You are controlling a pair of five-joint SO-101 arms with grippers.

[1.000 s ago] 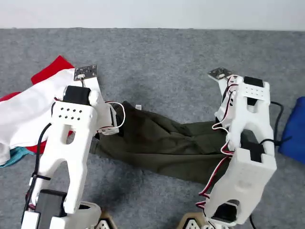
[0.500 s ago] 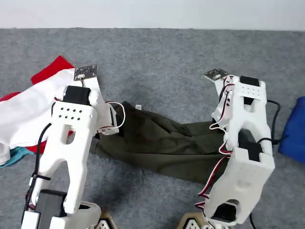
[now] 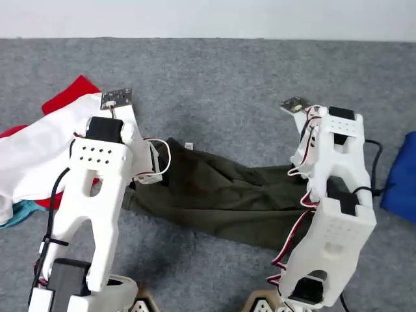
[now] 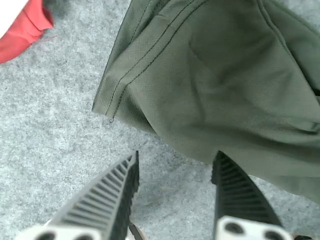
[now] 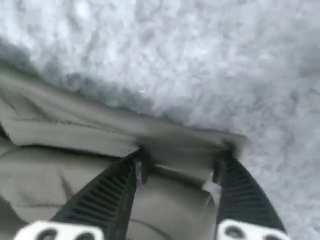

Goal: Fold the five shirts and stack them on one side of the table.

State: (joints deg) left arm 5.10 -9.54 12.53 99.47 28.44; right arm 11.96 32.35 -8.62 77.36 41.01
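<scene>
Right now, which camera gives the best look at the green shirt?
The high view: it takes in the green shirt almost whole, stretched out across the grey table. The left wrist view shows one stitched corner close up; the right wrist view shows an edge lying in the open right gripper.

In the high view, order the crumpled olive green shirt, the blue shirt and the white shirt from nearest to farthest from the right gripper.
1. Olive green shirt, middle, at the right gripper.
2. Blue shirt, right edge.
3. White shirt, far left.
</scene>
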